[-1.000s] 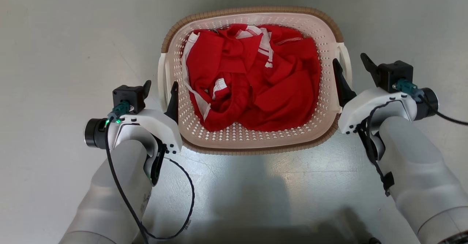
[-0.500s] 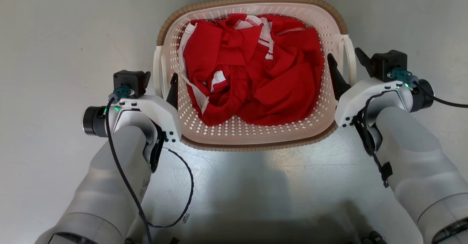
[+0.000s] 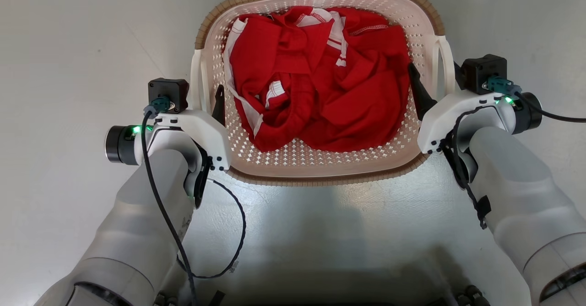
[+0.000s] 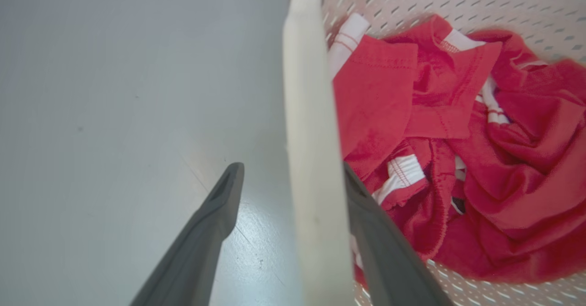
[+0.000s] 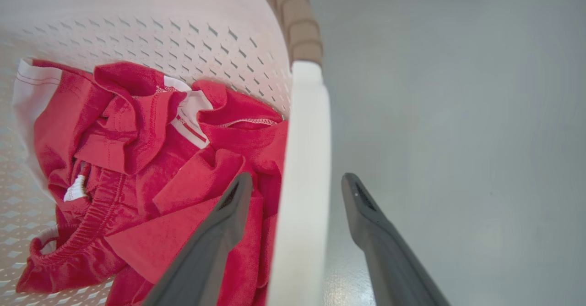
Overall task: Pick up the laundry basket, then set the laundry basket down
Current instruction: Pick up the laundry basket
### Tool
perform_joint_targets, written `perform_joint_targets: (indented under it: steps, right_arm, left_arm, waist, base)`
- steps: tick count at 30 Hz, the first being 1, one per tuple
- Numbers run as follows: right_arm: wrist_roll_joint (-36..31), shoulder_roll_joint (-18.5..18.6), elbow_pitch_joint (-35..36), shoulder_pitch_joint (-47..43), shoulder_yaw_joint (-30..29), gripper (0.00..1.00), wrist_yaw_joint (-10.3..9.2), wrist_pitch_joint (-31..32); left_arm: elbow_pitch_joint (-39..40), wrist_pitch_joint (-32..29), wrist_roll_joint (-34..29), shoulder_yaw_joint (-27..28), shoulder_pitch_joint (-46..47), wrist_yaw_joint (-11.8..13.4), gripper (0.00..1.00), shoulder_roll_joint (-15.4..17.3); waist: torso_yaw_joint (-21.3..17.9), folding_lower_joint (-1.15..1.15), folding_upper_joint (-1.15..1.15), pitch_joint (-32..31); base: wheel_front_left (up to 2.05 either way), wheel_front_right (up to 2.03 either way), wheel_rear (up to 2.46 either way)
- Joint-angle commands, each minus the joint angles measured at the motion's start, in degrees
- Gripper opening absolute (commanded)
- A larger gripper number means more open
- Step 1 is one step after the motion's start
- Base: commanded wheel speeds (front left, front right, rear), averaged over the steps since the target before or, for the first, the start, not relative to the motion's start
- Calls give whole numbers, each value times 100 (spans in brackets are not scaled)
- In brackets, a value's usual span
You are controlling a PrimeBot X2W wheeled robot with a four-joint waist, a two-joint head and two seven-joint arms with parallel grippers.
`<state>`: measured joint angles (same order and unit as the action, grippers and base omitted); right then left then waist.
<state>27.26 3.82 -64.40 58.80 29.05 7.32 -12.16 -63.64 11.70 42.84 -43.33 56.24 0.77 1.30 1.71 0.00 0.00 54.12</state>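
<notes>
Head view: on pale grey smooth floor [image 3: 68,45], small cream perforated plastic laundry basket [image 3: 320,161] with brown woven-look rim, between both arms. Inside, crumpled red-and-white clothing [image 3: 320,81]. Spread open, left gripper [image 4: 293,171] astride left white handle [image 4: 304,90], clamping nothing; right gripper [image 5: 297,177] likewise astride right white handle [image 5: 309,113].

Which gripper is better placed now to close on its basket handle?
Right, slightly: the right gripper straddles the right handle nearly centred, while the left handle sits off-centre in the left gripper, by its inner finger. Both are open.
</notes>
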Motion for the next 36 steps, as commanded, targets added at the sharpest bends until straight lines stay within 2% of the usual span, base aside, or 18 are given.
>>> perform_joint_targets:
  steps: [1, 4, 5, 6, 7, 8, 19, 25, 36]
  right_arm:
    - [91, -94, -19, -191, 121, 100, 17, 25]
    - [176, -94, -46, -161, 211, 100, 17, 34]
    - [200, -94, -57, -150, 238, 100, 17, 34]
    - [223, -94, -70, -140, 264, 80, 17, 31]
    - [243, -94, -82, -129, 289, 34, 17, 28]
    - [255, -94, -97, -114, 310, 0, 17, 17]
    - [376, -94, -298, -119, 518, 0, 17, -102]
    - [527, -94, -355, -302, 679, 0, 17, -42]
    - [873, -94, -496, -731, 948, 0, 17, 468]
  left_arm:
    - [-7, 7, 74, 7, -27, 69, 100, 158]
    - [-35, 5, 185, -109, 3, 92, 100, 158]
    - [-44, 2, 220, -147, 14, 96, 88, 158]
    - [-50, 4, 245, -192, 27, 91, 45, 158]
    - [-55, 13, 278, -224, 40, 91, 0, 158]
    - [-61, 20, 309, -255, 50, 91, 0, 158]
    - [-162, 74, 556, -687, 36, 158, 0, 158]
    - [-308, 2, 668, -910, -116, 201, 0, 158]
    - [-664, -301, 643, -1335, -469, 232, 0, 158]
  waist:
    - [2, 0, 0, 14]
    - [0, 0, 0, 31]
    - [-1, 0, 0, 37]
    - [-2, 0, 0, 42]
    - [-3, 0, 0, 48]
    - [-3, 0, 0, 52]
    - [41, 0, 0, -260]
    - [4, 0, 0, -706]
    - [-147, 0, 0, -1676]
  base:
    - [0, 0, 0]
    - [0, 0, 0]
    - [0, 0, 0]
    - [0, 0, 0]
    - [0, 0, 0]
    - [0, 0, 0]
    - [0, 0, 0]
    - [0, 0, 0]
    - [0, 0, 0]
